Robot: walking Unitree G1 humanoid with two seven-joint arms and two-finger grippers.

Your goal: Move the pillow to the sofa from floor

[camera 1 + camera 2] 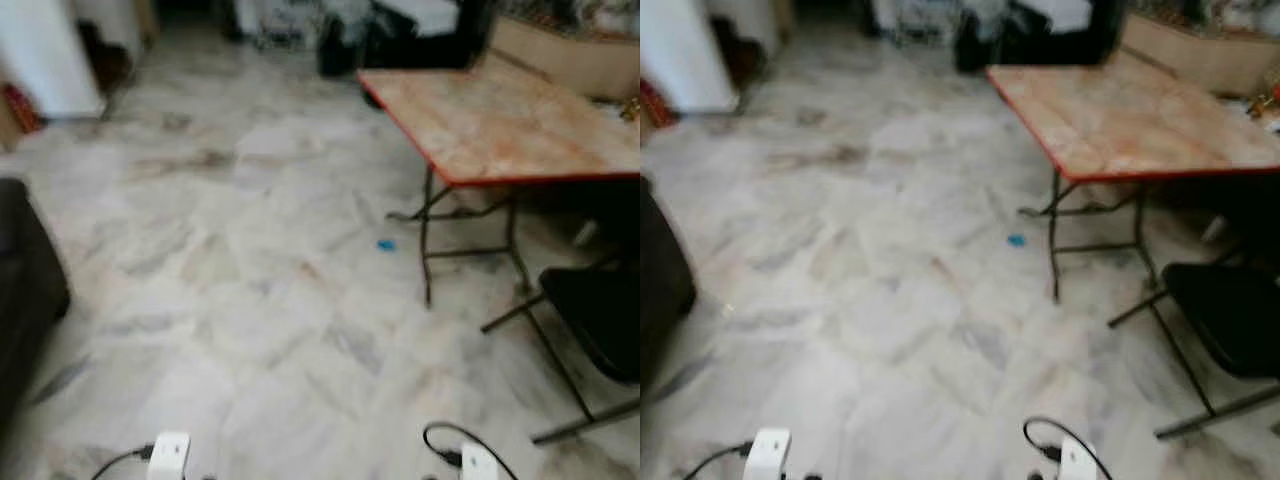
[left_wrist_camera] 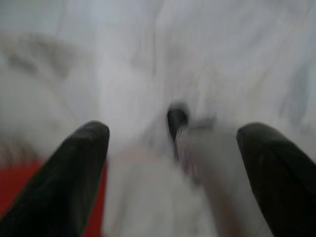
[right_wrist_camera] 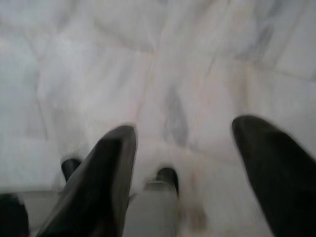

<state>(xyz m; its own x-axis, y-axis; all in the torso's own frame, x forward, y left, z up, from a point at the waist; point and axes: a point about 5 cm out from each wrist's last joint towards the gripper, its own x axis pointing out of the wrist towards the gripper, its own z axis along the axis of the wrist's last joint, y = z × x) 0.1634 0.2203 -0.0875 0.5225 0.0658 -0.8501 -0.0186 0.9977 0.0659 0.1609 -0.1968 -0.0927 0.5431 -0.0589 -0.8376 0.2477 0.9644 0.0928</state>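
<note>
Nearest, at the lower edge of the head views: two white wrist housings with black cables, left arm (image 1: 168,455) and right arm (image 1: 478,462), hanging low over the floor (image 1: 260,270). Floor is glossy pale marble tile, grey veining, blurred. Left gripper (image 2: 173,143): tapered black fingers spread wide, nothing between them, marble below. Right gripper (image 3: 182,148): likewise wide apart, empty. Folding table (image 1: 510,115) to the right: worn pale-wood rectangular top, red edging, thin dark metal legs. Black chair (image 1: 600,320) beside it. Small blue scrap (image 1: 386,244) on the tiles near the table leg. Dark sofa edge (image 1: 25,270) at left. Pillow cannot be located.
</note>
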